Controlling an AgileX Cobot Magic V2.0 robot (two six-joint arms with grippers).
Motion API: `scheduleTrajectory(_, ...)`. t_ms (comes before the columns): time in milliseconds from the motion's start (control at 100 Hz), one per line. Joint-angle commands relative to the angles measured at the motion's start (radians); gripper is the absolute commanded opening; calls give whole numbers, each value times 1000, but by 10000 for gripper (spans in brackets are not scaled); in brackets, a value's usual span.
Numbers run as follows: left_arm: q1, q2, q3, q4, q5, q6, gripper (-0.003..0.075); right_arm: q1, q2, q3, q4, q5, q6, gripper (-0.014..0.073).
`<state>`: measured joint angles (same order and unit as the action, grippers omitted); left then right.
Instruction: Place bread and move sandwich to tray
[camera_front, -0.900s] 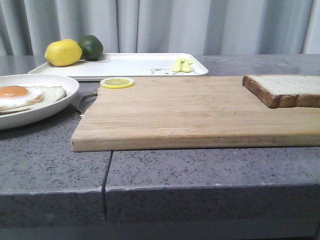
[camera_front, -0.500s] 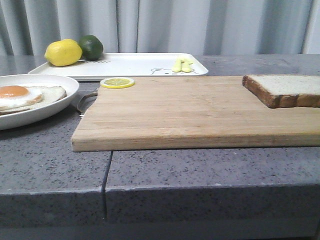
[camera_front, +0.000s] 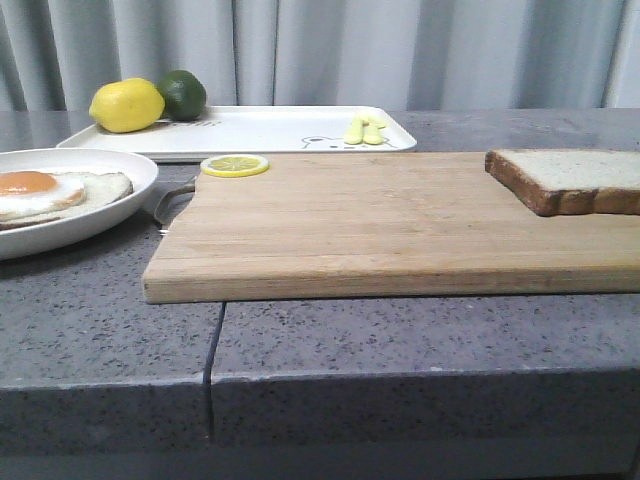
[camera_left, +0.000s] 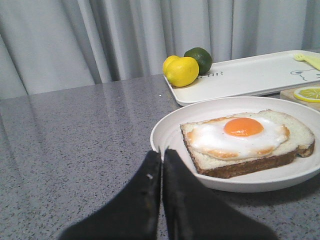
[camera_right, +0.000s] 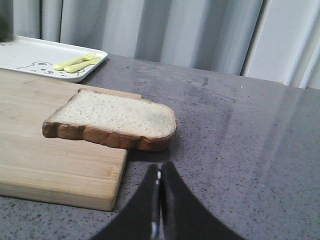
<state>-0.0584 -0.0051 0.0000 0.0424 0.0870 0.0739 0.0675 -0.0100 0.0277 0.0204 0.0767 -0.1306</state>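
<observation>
Grey speckled stone table (camera_front: 100, 330): thick brown-crusted bread slice (camera_right: 112, 120) overhangs the wooden cutting board's (camera_front: 380, 225) right edge; egg-topped sandwich slice (camera_left: 247, 142) on round white plate (camera_left: 170, 130) (left edge); white bear-printed tray (camera_front: 260, 130) behind. Both black grippers (camera_left: 161, 155) (camera_right: 159, 172) pressed together, empty.

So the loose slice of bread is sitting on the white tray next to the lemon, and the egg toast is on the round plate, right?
Not quite. The bread lies on the wooden cutting board, overhanging its edge, as the right wrist view shows. The egg toast is indeed on the plate.

Left gripper (camera_left: 161, 159) and right gripper (camera_right: 159, 172), both with black fingers pressed together, empty.
</observation>
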Motion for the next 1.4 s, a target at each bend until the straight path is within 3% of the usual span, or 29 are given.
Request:
scheduleTrajectory(0,-7,-31,15,-9,-77,-9,-20,-4,-16,2,-9,-77,-4,-67)
scheduleTrajectory(290,-7,-31,3,-157,-125,-13,-20,-4,-16,0,-7,-151,-3,-67)
scheduleTrajectory(430,-7,-27,-57,-249,-73,-16,-20,-4,-15,-38,75,-144,-3,-67)
scheduleTrajectory(730,-7,139,-331,-284,180,-88,-20,-5,35,-286,137,112,-3,-67)
scheduleTrajectory(1070,-7,496,-689,-290,451,-90,-20,-5,326,-576,137,368,-3,-67)
scheduleTrajectory(1390,-7,636,-786,-290,482,-86,-19,-5,600,-753,141,491,-3,-67)
